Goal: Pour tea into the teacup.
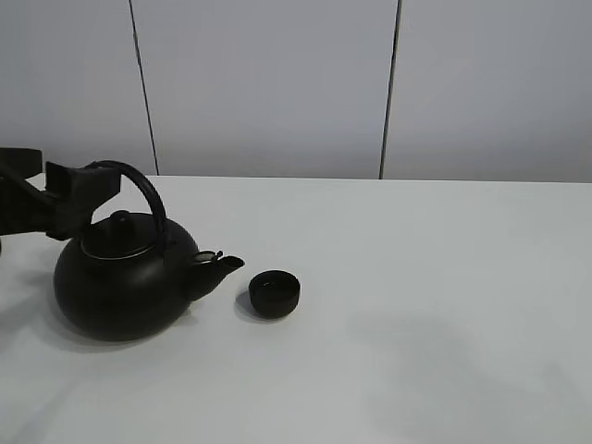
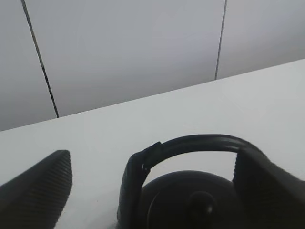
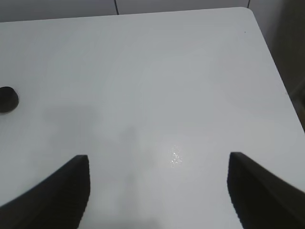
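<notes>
The teacup [image 1: 275, 293], small, round and black, stands on the white table [image 1: 435, 277] just right of the kettle's spout. The big black kettle [image 1: 120, 287] with its arched handle [image 1: 143, 190] stands at the left, spout pointing at the cup. My left gripper [image 1: 85, 196] is at the top of the handle. In the left wrist view the left gripper [image 2: 152, 188] is open, and the handle [image 2: 190, 143] runs between its two fingers. My right gripper [image 3: 159, 198] is open and empty above bare table. The teacup shows at the edge of the right wrist view [image 3: 7, 99].
A pale panelled wall [image 1: 277, 83] stands behind the table's far edge. The table's rounded corner [image 3: 248, 12] shows in the right wrist view. The right arm is out of the exterior high view.
</notes>
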`<control>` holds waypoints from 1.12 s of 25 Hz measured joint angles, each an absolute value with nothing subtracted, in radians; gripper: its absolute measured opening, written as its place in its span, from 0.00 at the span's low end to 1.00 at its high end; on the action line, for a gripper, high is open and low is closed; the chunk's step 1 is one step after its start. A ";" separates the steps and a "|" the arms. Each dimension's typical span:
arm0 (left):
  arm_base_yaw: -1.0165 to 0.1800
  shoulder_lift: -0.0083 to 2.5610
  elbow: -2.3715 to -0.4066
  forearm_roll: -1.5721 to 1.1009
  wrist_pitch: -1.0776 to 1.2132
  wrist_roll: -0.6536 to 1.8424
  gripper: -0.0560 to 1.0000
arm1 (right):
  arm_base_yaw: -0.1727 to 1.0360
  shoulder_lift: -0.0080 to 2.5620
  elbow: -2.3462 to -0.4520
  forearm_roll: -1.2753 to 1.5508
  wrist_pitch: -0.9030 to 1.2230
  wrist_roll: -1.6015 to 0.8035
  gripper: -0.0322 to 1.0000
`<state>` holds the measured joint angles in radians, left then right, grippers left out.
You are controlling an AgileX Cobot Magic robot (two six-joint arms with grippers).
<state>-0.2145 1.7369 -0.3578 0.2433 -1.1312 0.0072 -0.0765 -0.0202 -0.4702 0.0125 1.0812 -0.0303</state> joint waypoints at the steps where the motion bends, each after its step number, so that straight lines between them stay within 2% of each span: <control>1: -0.215 1.713 -0.347 0.243 -1.132 0.000 0.68 | -0.076 -0.020 -0.470 0.013 1.081 -0.030 0.56; 4: -0.221 1.613 -0.328 0.242 -1.081 -0.031 0.69 | -0.076 -0.020 -0.470 0.013 1.081 -0.030 0.56; 8: -0.237 1.405 -0.370 0.282 -0.734 -0.133 0.69 | -0.076 -0.020 -0.470 0.013 1.081 -0.030 0.56; 13: -0.238 1.184 -0.628 0.460 -0.199 -0.195 0.69 | -0.076 -0.020 -0.470 0.013 1.081 -0.030 0.56; 19: -0.238 0.975 -0.899 0.321 0.311 -0.156 0.69 | -0.076 -0.020 -0.470 0.013 1.081 -0.030 0.56; 24: -0.238 0.668 -0.850 0.178 0.576 0.027 0.69 | -0.076 -0.020 -0.470 0.013 1.081 -0.030 0.56; 28: -0.238 0.428 -0.736 0.164 0.708 0.038 0.69 | -0.076 -0.020 -0.470 0.013 1.081 -0.030 0.56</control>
